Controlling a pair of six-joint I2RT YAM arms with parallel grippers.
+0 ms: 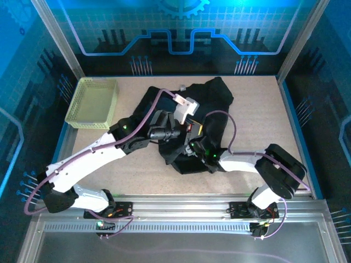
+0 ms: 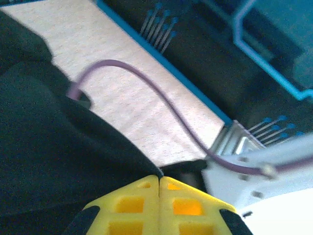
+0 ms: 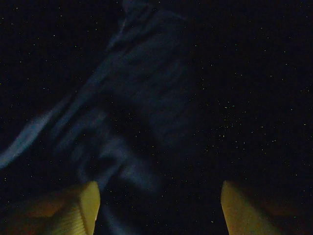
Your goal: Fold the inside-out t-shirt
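Left gripper [image 2: 159, 196] is clamping fully closed over the t-shirt [image 1: 216, 98], perhaps pinching cloth; at its six o'clock, right gripper [image 3: 159, 210] is hovering open-jawed, empty, likely readying a grab.

One plain black soft fabric t-shirt [image 1: 216, 96] is lying on one pale speckled table [image 1: 258, 126]. One pale yellow-green mesh basket [image 1: 93, 103] is sitting there too. Two white-and-black robot arms are reaching in, the left arm [image 1: 82, 157] and the right arm [image 1: 247, 160]. Two purple cables are trailing, the left cable [image 1: 140, 124] and the right cable [image 1: 235, 131]. Two grippers are showing, the left gripper [image 2: 159, 196] and the right gripper [image 3: 156, 205], each carrying two yellow fingers [image 3: 83, 208], making four.
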